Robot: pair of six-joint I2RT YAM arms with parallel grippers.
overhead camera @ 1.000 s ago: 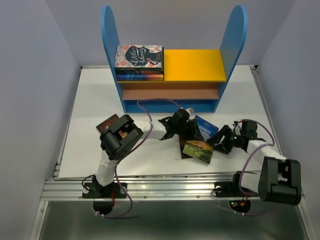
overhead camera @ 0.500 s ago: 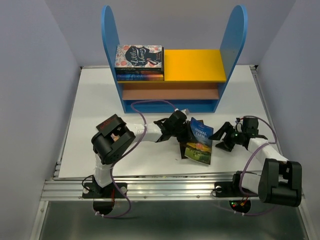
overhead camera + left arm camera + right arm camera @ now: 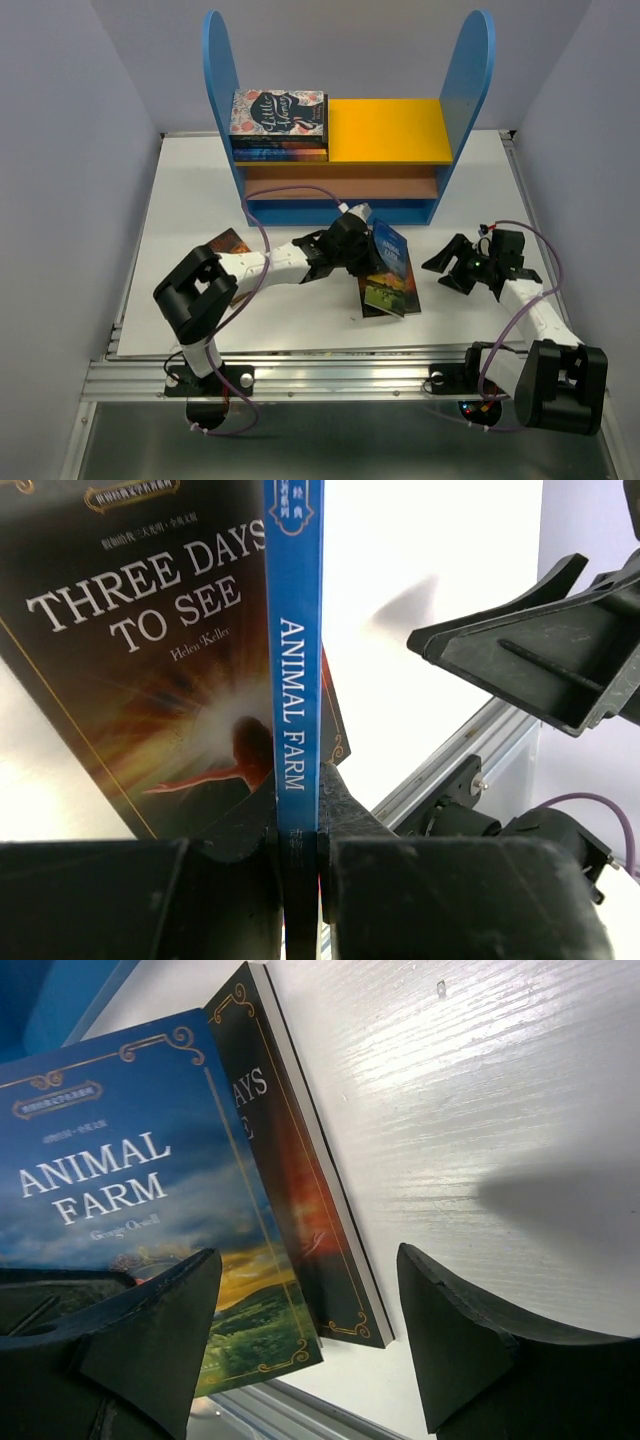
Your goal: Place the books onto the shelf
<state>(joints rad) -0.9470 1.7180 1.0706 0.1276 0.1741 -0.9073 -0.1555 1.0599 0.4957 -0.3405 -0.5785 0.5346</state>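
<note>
In left tool (image 3: 298,830): blue Animal Farm book (image 3: 297,630) (white spine lettering), landscape cover.

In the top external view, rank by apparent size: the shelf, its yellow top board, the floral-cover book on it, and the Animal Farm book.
1. shelf
2. yellow top board
3. floral-cover book
4. Animal Farm book. Animal Farm appears tilted.
</note>
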